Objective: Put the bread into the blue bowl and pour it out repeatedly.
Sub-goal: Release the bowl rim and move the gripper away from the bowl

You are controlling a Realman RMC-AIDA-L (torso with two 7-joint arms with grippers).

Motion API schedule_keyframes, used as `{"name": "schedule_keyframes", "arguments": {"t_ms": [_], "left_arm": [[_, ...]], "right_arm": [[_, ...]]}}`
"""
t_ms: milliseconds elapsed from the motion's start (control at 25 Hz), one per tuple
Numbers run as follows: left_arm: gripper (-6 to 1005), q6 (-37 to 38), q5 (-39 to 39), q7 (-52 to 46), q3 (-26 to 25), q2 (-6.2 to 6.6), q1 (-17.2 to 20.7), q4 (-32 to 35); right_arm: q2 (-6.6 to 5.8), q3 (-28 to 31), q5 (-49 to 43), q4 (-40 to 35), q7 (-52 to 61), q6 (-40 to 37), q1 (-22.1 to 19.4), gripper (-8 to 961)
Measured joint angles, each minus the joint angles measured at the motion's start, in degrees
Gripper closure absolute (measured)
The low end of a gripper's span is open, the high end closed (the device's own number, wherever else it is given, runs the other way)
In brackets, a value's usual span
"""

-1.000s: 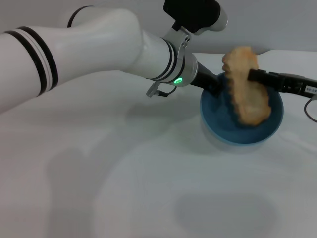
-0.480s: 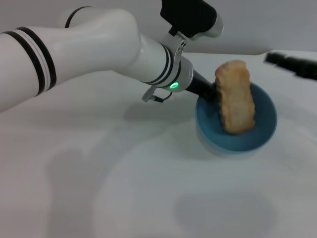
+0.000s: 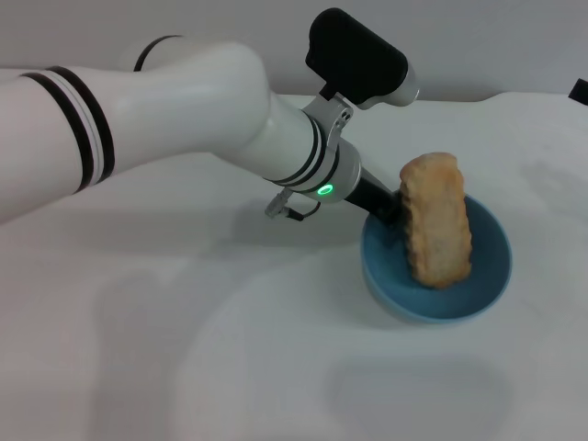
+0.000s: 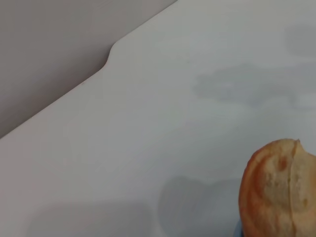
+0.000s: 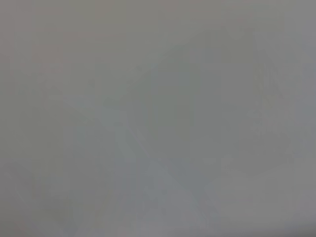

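— Starting nearest: what lies on the white tabletop point(image 3: 138, 367)?
— Bare surface in front; farther back sits the round, glossy light-blue bowl point(image 3: 478, 276).
— Where is the bread?
— The elongated ridged tan-golden toy loaf point(image 3: 435, 220) stands on end inside the bowl, leaning against its far-left wall, its upper end above the rim. The left wrist view catches its rounded orange-tinged top point(image 4: 279, 192).
— And the left claw point(image 3: 384, 204)?
— It reaches down to the bowl's left rim, just beside the loaf. Its dark fingers are mostly hidden, but the claw is shut.
— The right claw?
— Only a dark tip point(image 3: 580, 90) at the far right edge; its state cannot be told.
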Motion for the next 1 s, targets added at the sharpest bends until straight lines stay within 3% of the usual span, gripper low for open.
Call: {"name": "schedule_keyframes", "arguments": {"t_ms": [1000], "left_arm": [[956, -3.2, -1.7, 0.4, 4.4, -0.07, 0.3, -2.1]], "right_arm": [[0.45, 0.0, 0.0, 1.5, -0.3, 2.4, -0.1, 564]]}}
